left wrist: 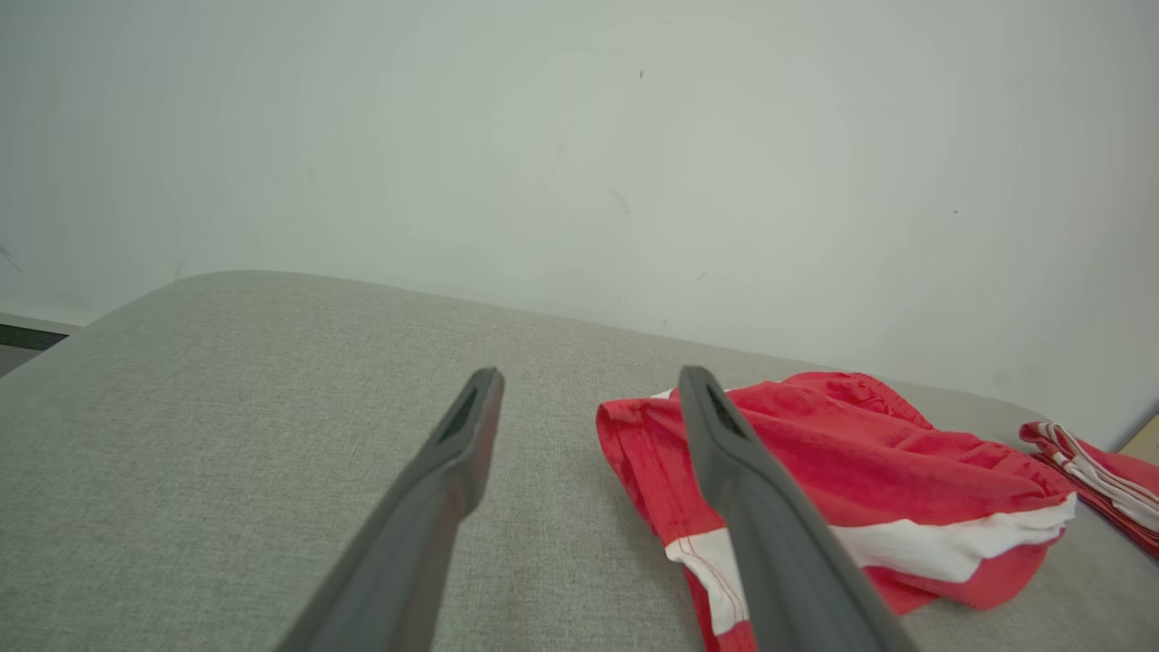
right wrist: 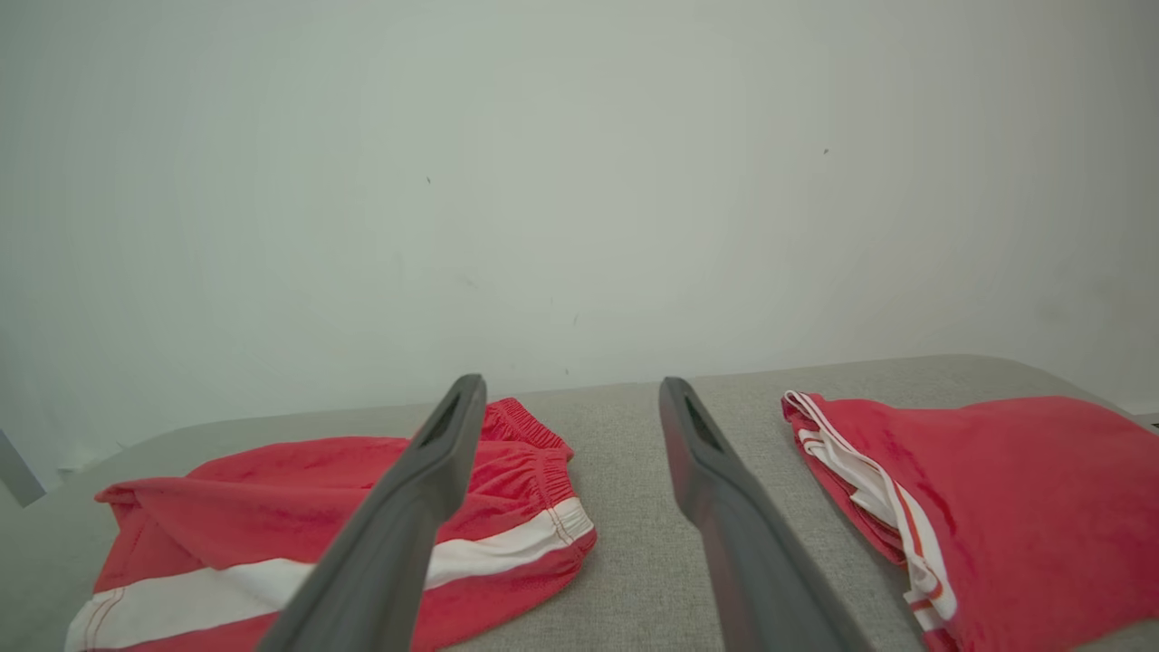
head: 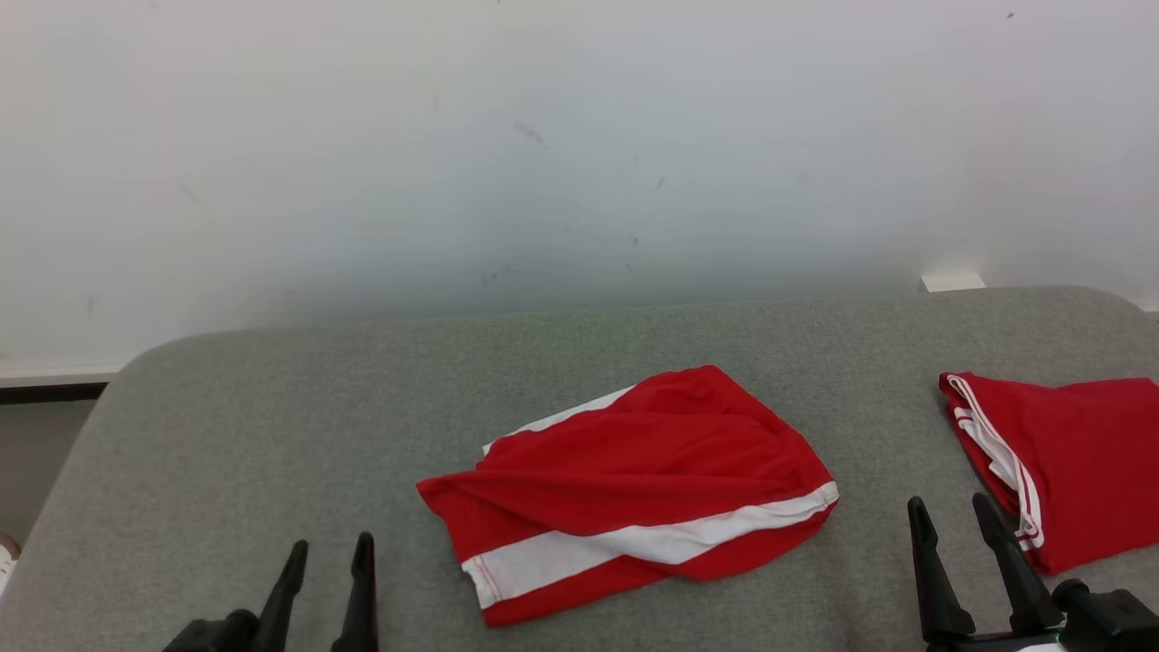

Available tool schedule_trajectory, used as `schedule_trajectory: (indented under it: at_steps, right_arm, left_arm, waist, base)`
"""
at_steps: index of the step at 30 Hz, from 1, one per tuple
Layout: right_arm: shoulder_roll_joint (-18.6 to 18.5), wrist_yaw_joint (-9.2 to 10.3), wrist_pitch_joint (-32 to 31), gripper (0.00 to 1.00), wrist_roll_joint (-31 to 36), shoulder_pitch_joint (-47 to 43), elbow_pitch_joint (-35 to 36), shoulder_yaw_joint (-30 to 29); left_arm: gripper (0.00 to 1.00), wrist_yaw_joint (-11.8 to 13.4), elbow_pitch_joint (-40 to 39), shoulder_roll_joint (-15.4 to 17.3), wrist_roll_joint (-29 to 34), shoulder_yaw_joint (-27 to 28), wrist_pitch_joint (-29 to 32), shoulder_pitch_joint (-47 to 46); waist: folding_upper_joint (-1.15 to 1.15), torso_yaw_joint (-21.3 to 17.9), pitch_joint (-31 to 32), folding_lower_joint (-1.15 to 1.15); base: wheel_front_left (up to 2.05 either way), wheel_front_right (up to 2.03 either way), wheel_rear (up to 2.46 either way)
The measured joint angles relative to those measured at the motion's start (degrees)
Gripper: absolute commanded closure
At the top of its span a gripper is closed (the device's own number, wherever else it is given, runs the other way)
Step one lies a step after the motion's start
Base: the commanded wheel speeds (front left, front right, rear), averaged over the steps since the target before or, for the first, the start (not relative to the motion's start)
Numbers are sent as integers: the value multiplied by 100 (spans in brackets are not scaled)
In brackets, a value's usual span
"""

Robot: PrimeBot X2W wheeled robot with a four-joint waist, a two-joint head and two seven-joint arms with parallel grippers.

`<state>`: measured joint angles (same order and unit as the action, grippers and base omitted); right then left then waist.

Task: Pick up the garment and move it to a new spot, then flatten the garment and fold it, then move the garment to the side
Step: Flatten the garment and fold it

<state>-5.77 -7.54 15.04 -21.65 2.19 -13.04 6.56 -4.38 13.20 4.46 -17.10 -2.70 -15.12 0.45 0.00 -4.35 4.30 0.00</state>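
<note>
A rumpled red garment [head: 634, 480] with a broad white stripe lies loosely heaped on the grey padded table [head: 272, 407], near the middle. It also appears in the left wrist view as the garment [left wrist: 860, 480] and in the right wrist view as the garment [right wrist: 272, 516]. My left gripper [head: 330, 552] stands open at the lower left, short of the cloth, nothing between its fingers [left wrist: 462, 435]. My right gripper [head: 953, 512] stands open at the lower right, between the two red pieces, its fingers [right wrist: 697, 453] over bare table.
A second red piece with white stripes [head: 1068, 462], folded flat, lies at the table's right edge, close beside my right gripper; it shows as the folded piece [right wrist: 987, 489]. A white wall [head: 579, 136] rises behind the table. The table's left corner rounds off near a floor gap.
</note>
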Motion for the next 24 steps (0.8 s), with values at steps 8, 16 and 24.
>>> schedule_trajectory:
  at_steps: [8, 16, 24]
  right_arm:
    - [-289, 0, -207, 0, 105, 217, -552, 485]
    - [-698, 0, -563, 0, -299, 1127, -1463, 1157]
    - [-1063, 0, -1045, 0, -932, 2037, -2408, 2150]
  left_arm:
    - [0, -169, 365, -82, -11, -285, 1, -89]
    - [0, -269, 859, -136, -316, -984, 379, -506]
    - [0, -298, 1259, -138, -519, -1589, 920, -999]
  waist:
    - [0, 18, -56, 0]
    - [0, 149, -219, 0]
    - [0, 340, -464, 0]
  base:
    - [0, 0, 0]
    - [0, 0, 0]
    - [0, 0, 0]
